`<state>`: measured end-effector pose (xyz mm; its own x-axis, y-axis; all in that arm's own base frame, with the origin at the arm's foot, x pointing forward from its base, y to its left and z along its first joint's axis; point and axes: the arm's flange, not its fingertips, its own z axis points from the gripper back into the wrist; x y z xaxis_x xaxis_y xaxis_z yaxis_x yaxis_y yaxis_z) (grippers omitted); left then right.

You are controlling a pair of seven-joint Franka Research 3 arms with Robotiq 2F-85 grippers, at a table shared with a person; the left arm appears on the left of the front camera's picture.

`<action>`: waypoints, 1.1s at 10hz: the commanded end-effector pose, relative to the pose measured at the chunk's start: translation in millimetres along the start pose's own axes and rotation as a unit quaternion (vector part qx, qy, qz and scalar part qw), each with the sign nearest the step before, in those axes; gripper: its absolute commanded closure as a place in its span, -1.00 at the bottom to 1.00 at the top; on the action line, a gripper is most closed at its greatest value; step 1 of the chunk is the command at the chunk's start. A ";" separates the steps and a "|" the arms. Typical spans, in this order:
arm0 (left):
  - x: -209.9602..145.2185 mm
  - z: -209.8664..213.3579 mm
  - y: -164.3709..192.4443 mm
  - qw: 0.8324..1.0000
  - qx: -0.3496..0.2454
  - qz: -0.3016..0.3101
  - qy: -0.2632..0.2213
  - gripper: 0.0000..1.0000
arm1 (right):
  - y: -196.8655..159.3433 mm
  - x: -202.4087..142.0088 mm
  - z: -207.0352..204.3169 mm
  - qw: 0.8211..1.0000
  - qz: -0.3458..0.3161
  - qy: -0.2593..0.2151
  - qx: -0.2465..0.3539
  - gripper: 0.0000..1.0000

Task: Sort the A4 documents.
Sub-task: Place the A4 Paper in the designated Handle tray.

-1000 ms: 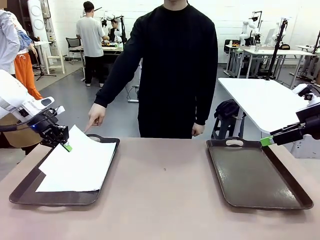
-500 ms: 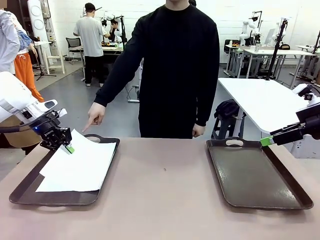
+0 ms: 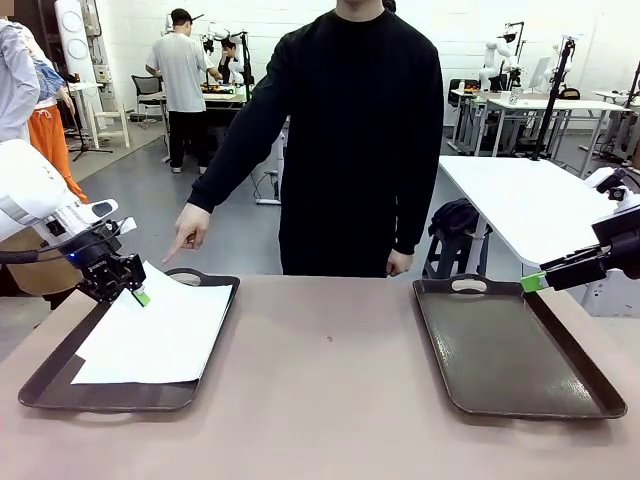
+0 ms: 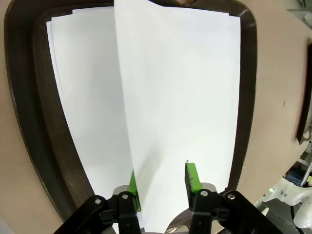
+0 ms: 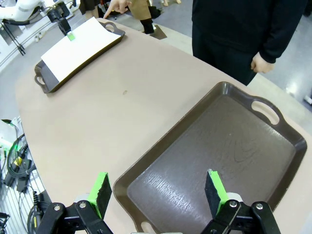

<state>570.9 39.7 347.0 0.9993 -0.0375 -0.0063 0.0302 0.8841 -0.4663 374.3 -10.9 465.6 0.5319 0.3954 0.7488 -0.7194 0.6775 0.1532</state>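
A: quick colour check, what's what here?

B: A4 documents (image 3: 160,330) are plain white, no print I can spot. They sit in a dark brown tray (image 3: 60,385), and the other tray (image 3: 520,350) is the same dark brown, kinda glossy.

A: and the table?

B: table (image 3: 330,400) is a flat dull beige-brown. Left gripper (image 3: 133,292) is black with bright green pads on a white arm; right gripper (image 5: 158,192) has the same black and green.

A: person?

B: black sweater (image 3: 350,130), all plain.
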 end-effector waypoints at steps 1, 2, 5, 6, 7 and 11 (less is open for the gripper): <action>3.6 3.5 -5.8 1.000 0.015 0.009 0.008 -0.92 | -3.7 0.0 -4.9 1.000 0.004 -0.013 0.010 -1.00; 3.1 4.0 -5.8 1.000 0.019 0.009 0.010 -0.59 | -3.7 0.0 -4.9 1.000 0.004 -0.013 0.010 -1.00; 0.2 6.0 -6.9 0.999 0.030 0.009 0.012 -1.00 | -3.7 0.0 -4.9 1.000 0.004 -0.013 0.010 -1.00; -0.8 7.9 -7.4 0.999 0.037 0.010 0.014 -1.00 | -3.7 0.0 -4.9 1.000 0.004 -0.013 0.010 -1.00; -1.5 9.3 -7.4 0.999 0.039 0.011 0.015 -1.00 | -3.7 0.0 -4.9 1.000 0.004 -0.013 0.010 -1.00; -4.6 9.5 -9.8 0.999 0.038 0.018 0.010 -1.00 | -3.7 0.0 -4.9 1.000 0.004 -0.013 0.010 -1.00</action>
<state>570.2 39.2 355.2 0.9992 -0.0380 -0.0160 0.0276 0.9047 -0.4252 374.3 -10.9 465.6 0.5319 0.3954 0.7488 -0.7194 0.6775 0.1532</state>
